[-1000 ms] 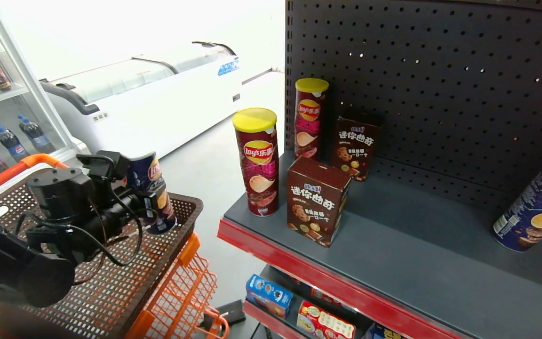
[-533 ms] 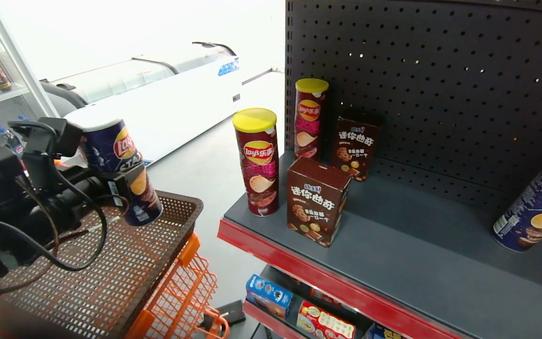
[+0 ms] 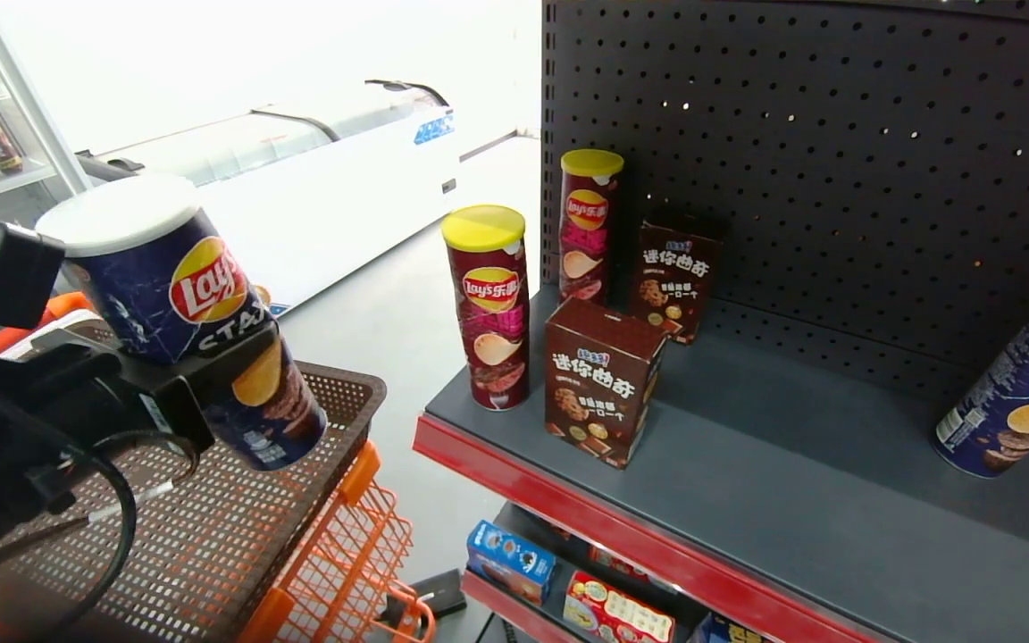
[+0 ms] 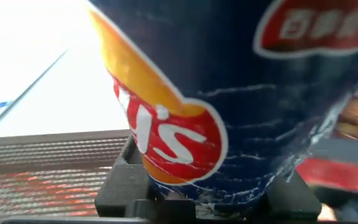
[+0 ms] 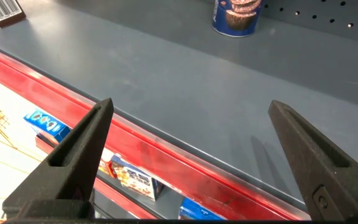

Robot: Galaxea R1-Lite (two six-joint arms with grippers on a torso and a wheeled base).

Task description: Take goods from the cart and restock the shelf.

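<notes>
The left gripper (image 3: 204, 362) clamps the chip can (image 3: 177, 288) mid-body, a probably light, stiff, slick tube; the right gripper (image 5: 189, 106) stands open.

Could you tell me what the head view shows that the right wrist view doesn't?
Head view adds the left pincer shut on a dark blue cylindrical chip can with white lid, above the brown mesh cart basket. Right wrist view adds the open right pincer. Both share the grey metal shelf and the second blue chip can on it.
</notes>
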